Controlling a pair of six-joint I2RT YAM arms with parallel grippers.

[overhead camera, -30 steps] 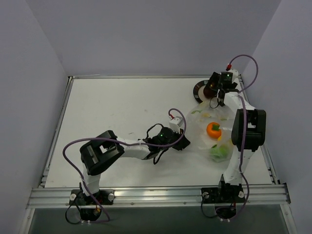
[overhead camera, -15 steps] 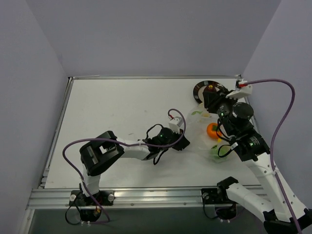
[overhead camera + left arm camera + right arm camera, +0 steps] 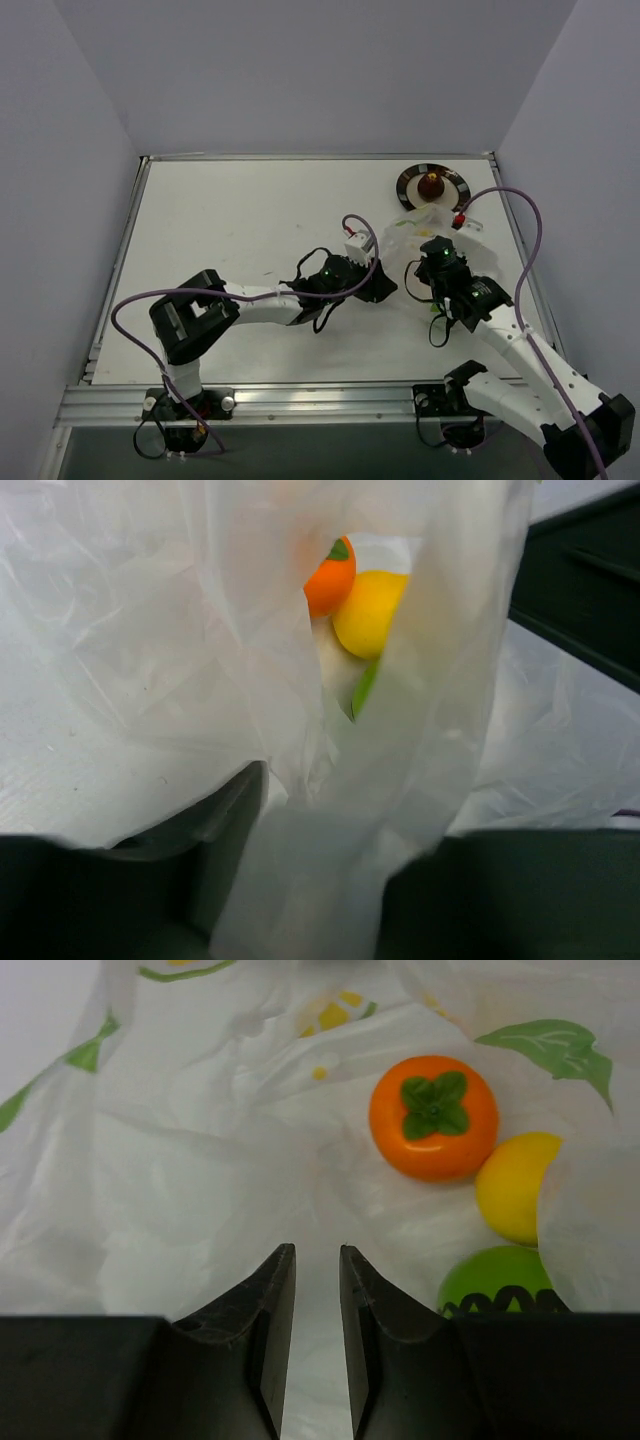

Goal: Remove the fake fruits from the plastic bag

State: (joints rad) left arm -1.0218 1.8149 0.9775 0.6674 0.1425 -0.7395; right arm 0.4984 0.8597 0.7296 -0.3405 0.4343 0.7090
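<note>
Your light is even and soft; the plastic bag [image 3: 180,650] blurs at six o'clock, perhaps from closeness.
</note>
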